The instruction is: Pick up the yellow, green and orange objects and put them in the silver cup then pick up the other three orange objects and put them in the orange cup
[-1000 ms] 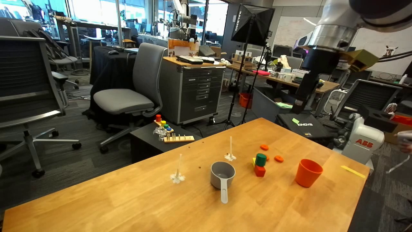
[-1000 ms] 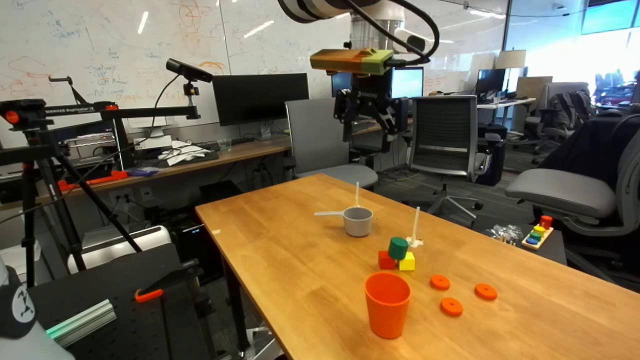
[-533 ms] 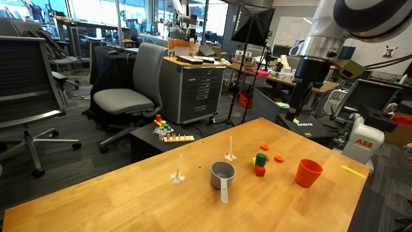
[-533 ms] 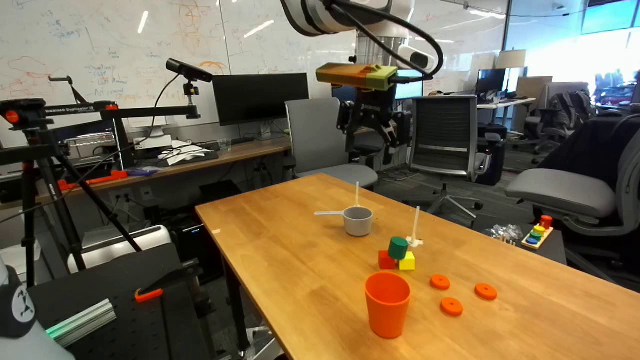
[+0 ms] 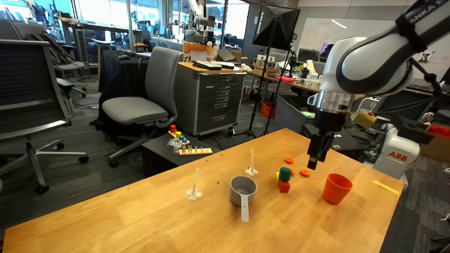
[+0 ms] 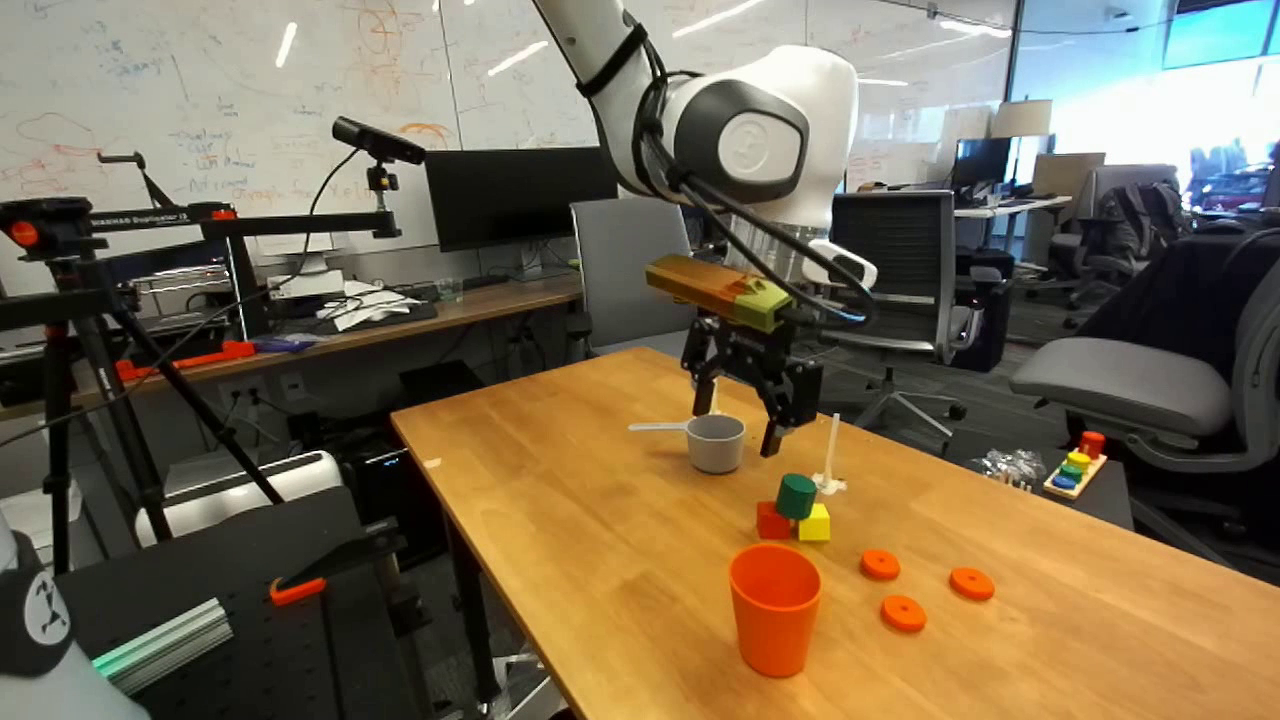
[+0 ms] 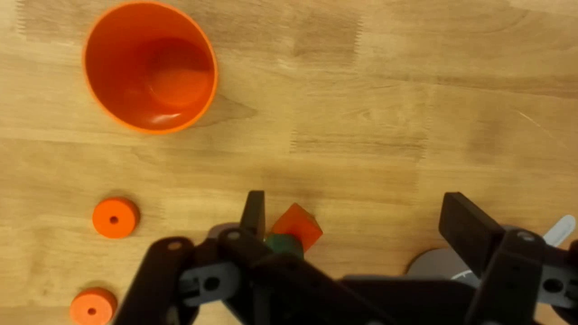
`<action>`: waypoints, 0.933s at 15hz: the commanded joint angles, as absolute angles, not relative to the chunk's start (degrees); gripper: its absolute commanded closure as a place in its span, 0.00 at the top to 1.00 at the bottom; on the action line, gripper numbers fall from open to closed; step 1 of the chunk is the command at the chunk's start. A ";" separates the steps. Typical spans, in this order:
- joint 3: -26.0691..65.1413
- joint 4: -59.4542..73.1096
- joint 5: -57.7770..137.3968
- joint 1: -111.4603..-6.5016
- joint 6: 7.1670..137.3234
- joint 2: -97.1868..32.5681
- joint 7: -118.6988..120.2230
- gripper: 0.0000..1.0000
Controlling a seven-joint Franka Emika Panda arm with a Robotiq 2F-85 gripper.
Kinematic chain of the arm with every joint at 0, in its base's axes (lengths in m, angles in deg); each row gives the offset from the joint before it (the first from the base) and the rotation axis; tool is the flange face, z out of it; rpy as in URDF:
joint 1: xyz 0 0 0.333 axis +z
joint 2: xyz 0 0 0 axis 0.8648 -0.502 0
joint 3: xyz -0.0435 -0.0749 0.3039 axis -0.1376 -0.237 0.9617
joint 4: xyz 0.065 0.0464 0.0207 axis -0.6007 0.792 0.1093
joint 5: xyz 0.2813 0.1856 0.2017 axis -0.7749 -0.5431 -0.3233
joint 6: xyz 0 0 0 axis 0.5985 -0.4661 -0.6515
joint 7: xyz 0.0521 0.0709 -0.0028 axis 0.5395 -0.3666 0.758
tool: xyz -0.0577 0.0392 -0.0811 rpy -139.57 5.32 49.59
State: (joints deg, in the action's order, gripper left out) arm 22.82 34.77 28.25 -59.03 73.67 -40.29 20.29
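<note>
Above the wooden surface (image 6: 560, 480), hangs with jaws spread, holding nothing; could topple the green cylinder (image 6: 797, 496), stacked on the red block (image 6: 770, 521) and yellow block (image 6: 815, 525), by descending off-centre and clipping it.

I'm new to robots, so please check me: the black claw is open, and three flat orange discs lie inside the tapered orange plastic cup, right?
Not quite: an exterior view shows the three flat orange discs on the brown wooden table, outside the tapered orange plastic cup. The black two-fingered gripper is indeed open.
</note>
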 commanded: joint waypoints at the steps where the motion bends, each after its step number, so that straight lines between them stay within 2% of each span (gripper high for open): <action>1: 25.62 33.05 24.58 -62.13 77.84 -44.23 18.35 1.00; 7: 31.29 29.25 10.21 -67.36 82.27 -49.89 16.78 1.00; 14: 30.07 29.91 12.51 -66.44 81.55 -49.70 15.23 1.00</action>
State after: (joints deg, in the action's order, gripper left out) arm 30.37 29.81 10.68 -66.58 81.35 -50.02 16.65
